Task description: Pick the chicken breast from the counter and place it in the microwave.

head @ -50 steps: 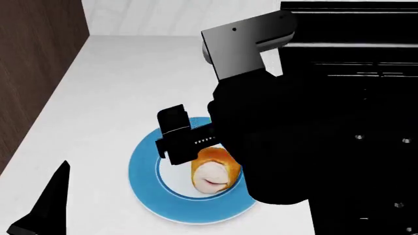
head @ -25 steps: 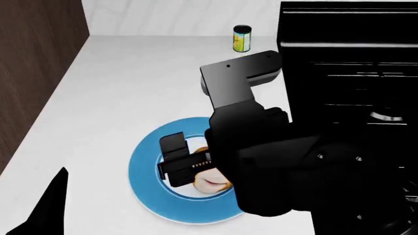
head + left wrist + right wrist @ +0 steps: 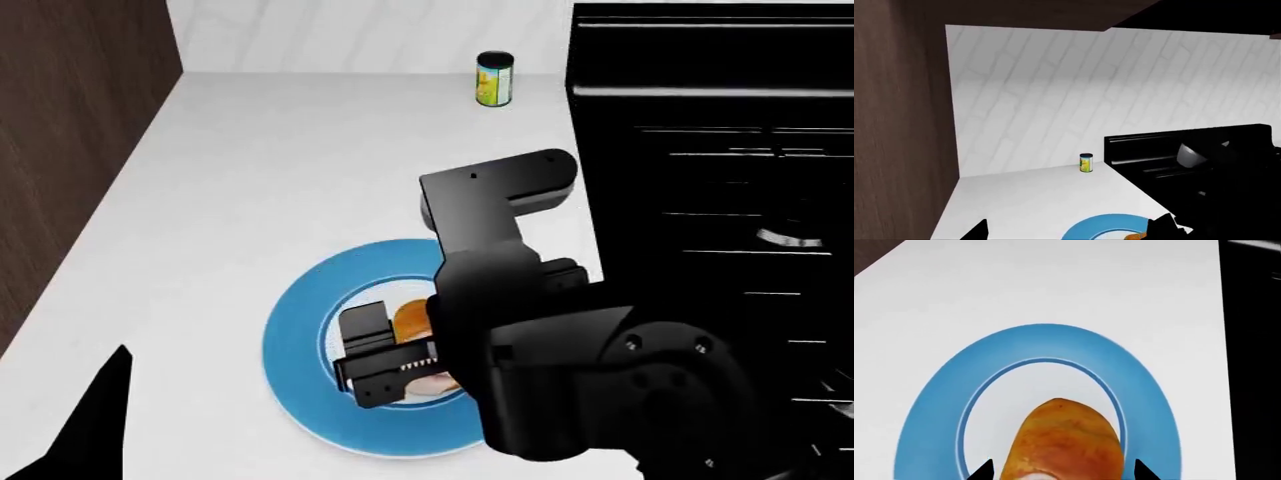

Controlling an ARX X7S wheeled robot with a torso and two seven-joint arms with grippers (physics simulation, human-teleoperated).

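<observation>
Chicken breast [image 3: 1066, 440] — one, on one plate [image 3: 1147, 390] — between right claw's [image 3: 1063, 471] parted fingertips.

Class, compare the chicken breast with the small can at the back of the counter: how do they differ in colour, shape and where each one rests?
The chicken breast is golden-orange and browned; the can is yellow-green with a label. The chicken breast is a rounded, irregular lump lying down; the can is an upright cylinder. The chicken breast rests on the blue plate, below the right gripper; the can stands directly on the counter near the back wall. Both are small items on the same white counter.
</observation>
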